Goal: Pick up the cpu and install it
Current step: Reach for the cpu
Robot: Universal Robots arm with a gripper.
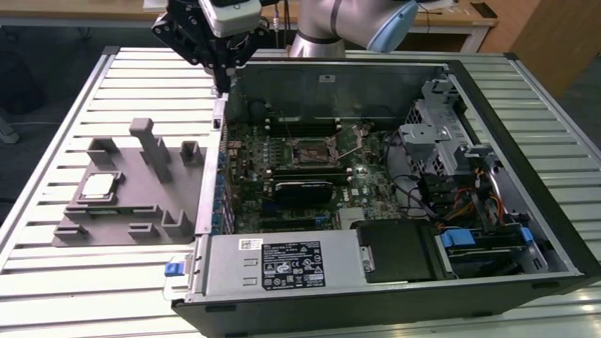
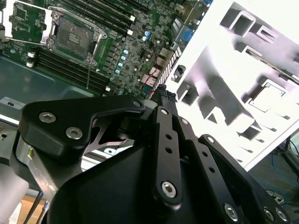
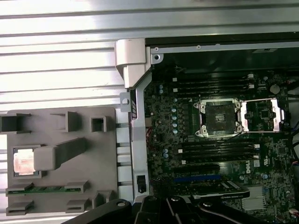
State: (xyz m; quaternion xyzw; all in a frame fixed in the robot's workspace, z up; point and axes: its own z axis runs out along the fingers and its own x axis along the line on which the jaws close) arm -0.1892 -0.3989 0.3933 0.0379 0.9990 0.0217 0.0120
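Observation:
The cpu (image 1: 98, 186) is a small square chip with a silver top. It lies flat in a recess of the grey holder block (image 1: 131, 211) on the exterior view's left, and the first wrist view shows the cpu (image 3: 23, 162) seated in that block. My gripper (image 1: 222, 86) hangs above the back left corner of the open computer case, well away from the chip. Its black fingers (image 2: 163, 100) come together to a point with nothing between them. On the motherboard the cpu socket (image 3: 220, 116) stands open, its metal frame (image 3: 261, 115) folded to one side.
The open computer case (image 1: 526, 105) lies flat on a slatted metal table (image 1: 56, 282). Inside it are memory sticks (image 1: 300, 127), a black card (image 1: 302, 191), a grey power supply (image 1: 281, 264) with a white label, and drive bays with cables (image 1: 451, 176). The holder block has upright posts (image 1: 150, 144).

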